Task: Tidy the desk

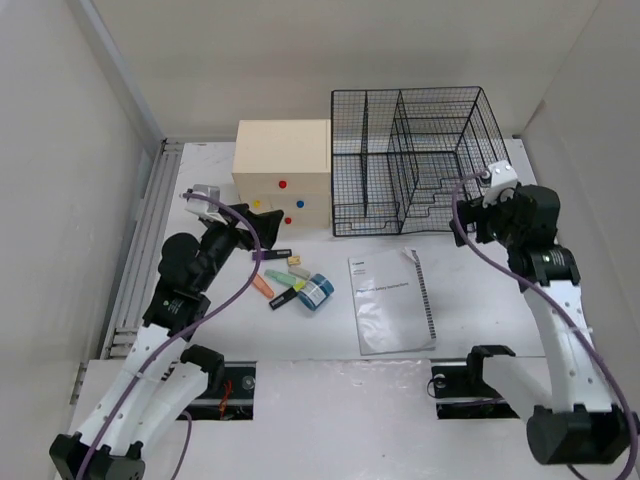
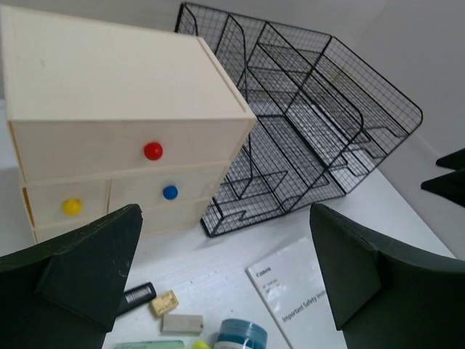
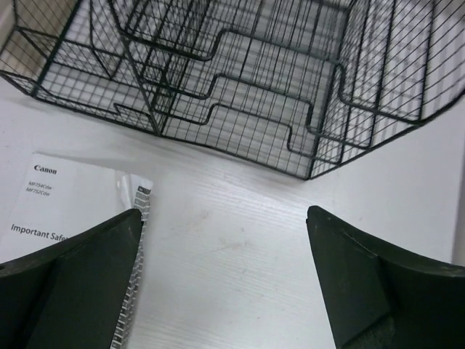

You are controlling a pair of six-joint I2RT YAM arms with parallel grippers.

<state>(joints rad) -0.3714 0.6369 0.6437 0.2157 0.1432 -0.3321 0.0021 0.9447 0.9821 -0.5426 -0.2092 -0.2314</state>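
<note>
Left gripper [image 2: 225, 218] spread, empty, hangs by clutter [image 1: 290, 283] at desk [image 1: 480, 290] centre. Right gripper [image 3: 224, 214] spread, empty, faces rack [image 1: 420, 160] at far right corner, likely staging booklet [image 1: 392, 300] filing.

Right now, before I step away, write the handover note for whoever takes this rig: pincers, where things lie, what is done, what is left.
Left pincer: open, empty, raised near the tape roll, markers and small blocks in front of the drawer box.
Right pincer: open, empty, above bare desk between the booklet and the wire rack.
Done: nothing visibly stowed; drawers shut, rack looks empty.
Left: tape roll, markers, small blocks and booklet lie loose on the desk.
</note>
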